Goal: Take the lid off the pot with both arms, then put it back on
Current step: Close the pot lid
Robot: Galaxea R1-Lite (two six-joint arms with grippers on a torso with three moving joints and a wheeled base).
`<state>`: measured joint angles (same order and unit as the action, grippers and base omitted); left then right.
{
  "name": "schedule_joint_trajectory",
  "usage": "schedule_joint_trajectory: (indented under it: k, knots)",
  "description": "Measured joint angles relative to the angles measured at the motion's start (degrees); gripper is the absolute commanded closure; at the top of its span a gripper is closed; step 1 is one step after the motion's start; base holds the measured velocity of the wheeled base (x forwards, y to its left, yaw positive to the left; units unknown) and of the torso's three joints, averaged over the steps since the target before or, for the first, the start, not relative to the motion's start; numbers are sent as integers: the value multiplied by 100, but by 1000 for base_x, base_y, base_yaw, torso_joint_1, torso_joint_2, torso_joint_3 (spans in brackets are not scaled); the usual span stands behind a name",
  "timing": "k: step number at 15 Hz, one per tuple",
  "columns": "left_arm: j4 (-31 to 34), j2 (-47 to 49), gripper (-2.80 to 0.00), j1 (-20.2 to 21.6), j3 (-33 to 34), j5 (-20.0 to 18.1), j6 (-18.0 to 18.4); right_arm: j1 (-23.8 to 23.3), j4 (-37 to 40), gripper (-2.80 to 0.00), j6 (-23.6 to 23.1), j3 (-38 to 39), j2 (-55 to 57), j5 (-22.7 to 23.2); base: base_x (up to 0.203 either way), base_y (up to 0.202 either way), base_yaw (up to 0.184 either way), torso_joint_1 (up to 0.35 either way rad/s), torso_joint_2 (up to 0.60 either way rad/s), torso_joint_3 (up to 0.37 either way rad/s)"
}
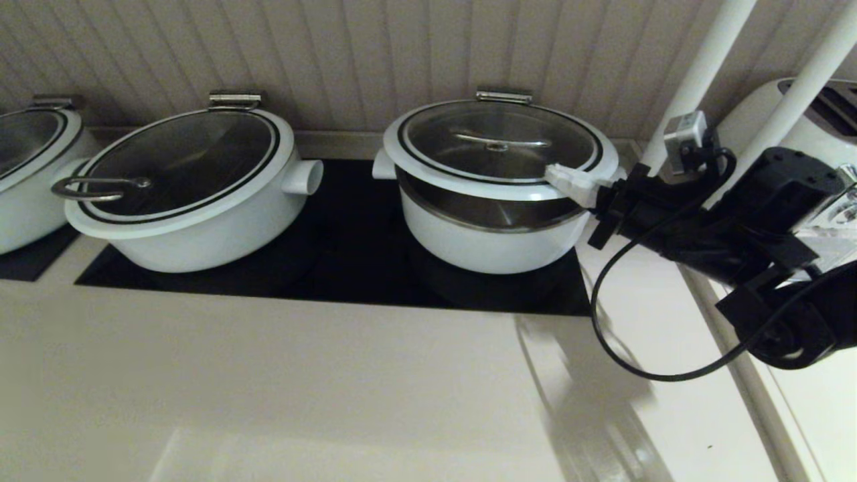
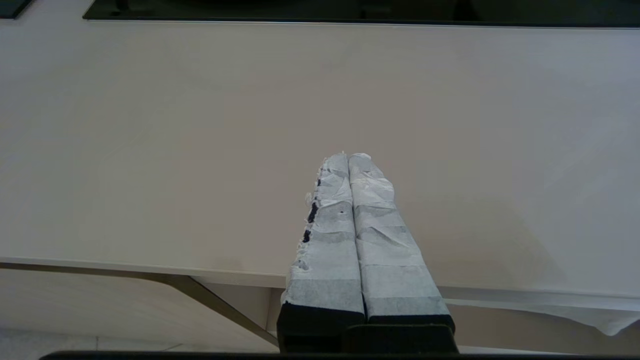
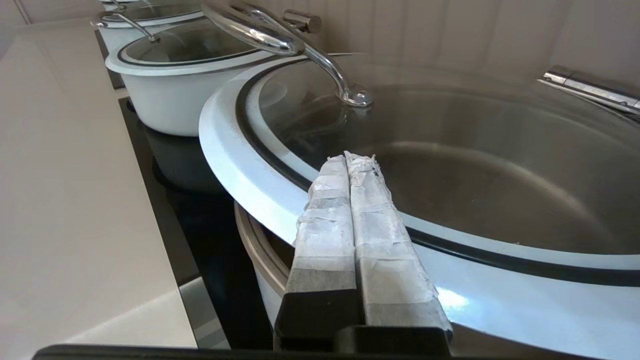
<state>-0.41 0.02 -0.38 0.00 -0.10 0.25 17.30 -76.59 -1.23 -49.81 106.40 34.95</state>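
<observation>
The pot (image 1: pixel 489 244) stands on the black cooktop at centre right. The lid (image 1: pixel 469 187) is over it, raised at the front, so a band of the steel inside shows under the white rim. Its steel hinge bracket (image 1: pixel 503 96) is at the back. My right gripper (image 1: pixel 550 174) is shut and empty, its taped fingers lying over the lid's right front rim. In the right wrist view the gripper (image 3: pixel 348 156) reaches across the white rim (image 3: pixel 240 165) onto the glass, above the pot's steel rim (image 3: pixel 260 240). My left gripper (image 2: pixel 348 156) is shut and empty, above the bare counter near its front edge.
A wider white pot (image 1: pixel 194 201) with a loop-handled lid stands to the left on the cooktop (image 1: pixel 348 274). A third pot (image 1: pixel 27 181) is at the far left. Two white poles (image 1: pixel 696 73) and a white appliance (image 1: pixel 823 127) stand at the right. The beige counter (image 1: pixel 335 388) lies in front.
</observation>
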Motion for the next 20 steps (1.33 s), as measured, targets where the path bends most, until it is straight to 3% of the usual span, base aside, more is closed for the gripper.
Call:
schedule_joint_trajectory:
  k: [20]
  knots:
    - [0,0,0,2,0,0,2,95,-4,0,-187,52,509,8,0,0,0,0,0,0]
